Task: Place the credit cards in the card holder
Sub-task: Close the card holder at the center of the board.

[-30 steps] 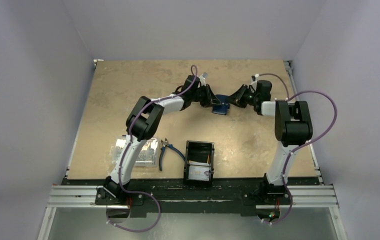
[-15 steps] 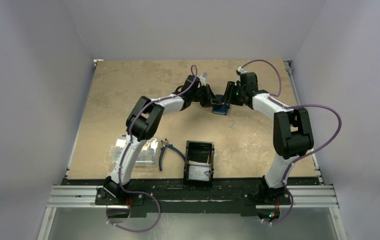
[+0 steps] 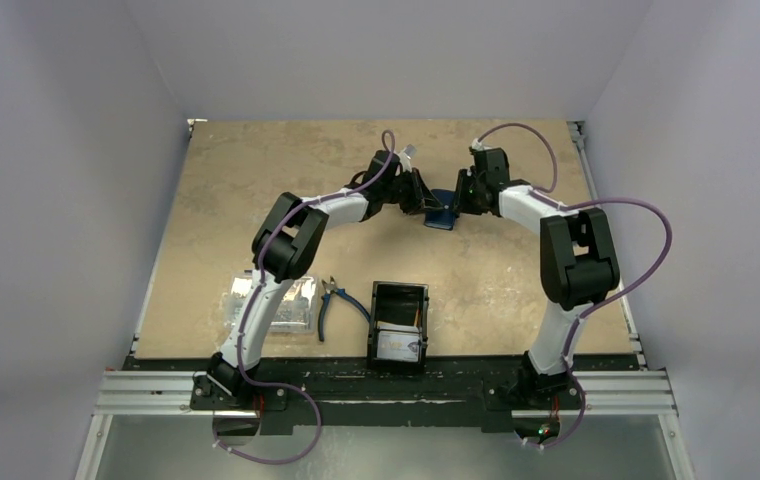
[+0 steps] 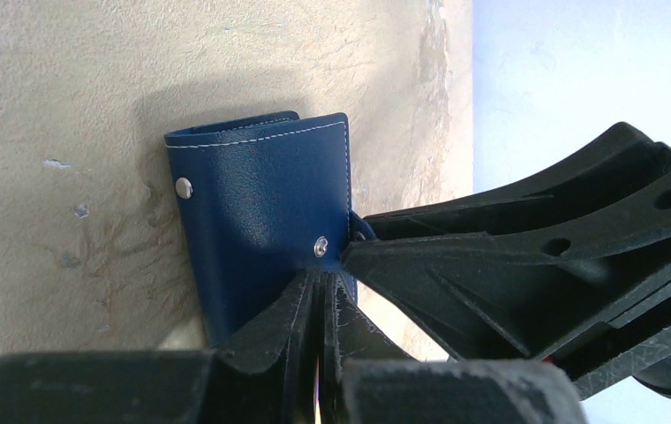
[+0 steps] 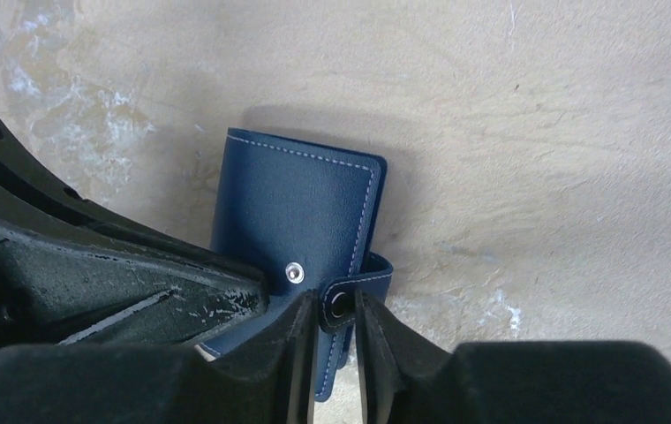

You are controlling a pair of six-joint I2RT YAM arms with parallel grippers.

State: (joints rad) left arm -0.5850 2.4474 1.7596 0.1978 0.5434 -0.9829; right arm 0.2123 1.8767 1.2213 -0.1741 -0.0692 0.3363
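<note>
The navy card holder (image 3: 443, 213) lies folded at the middle back of the table, between both grippers. My left gripper (image 4: 321, 281) is shut on top of the card holder (image 4: 261, 212), just below a metal snap. My right gripper (image 5: 338, 306) has its jaws drawn in on both sides of the holder's snap strap (image 5: 343, 302), touching it. In the top view the left gripper (image 3: 424, 203) and right gripper (image 3: 462, 203) meet over the holder. A pale credit card (image 3: 398, 345) lies in the black tray; an orange edge shows beside it.
The black open-topped tray (image 3: 399, 293) stands at the near middle of the table. Blue-handled pliers (image 3: 337, 300) lie to its left, and a clear plastic box (image 3: 274, 305) sits further left near the left arm's base.
The right arm turned its gripper at the card holder. Its jaws widened, then narrowed round the snap strap. The left gripper and the holder stayed put.
</note>
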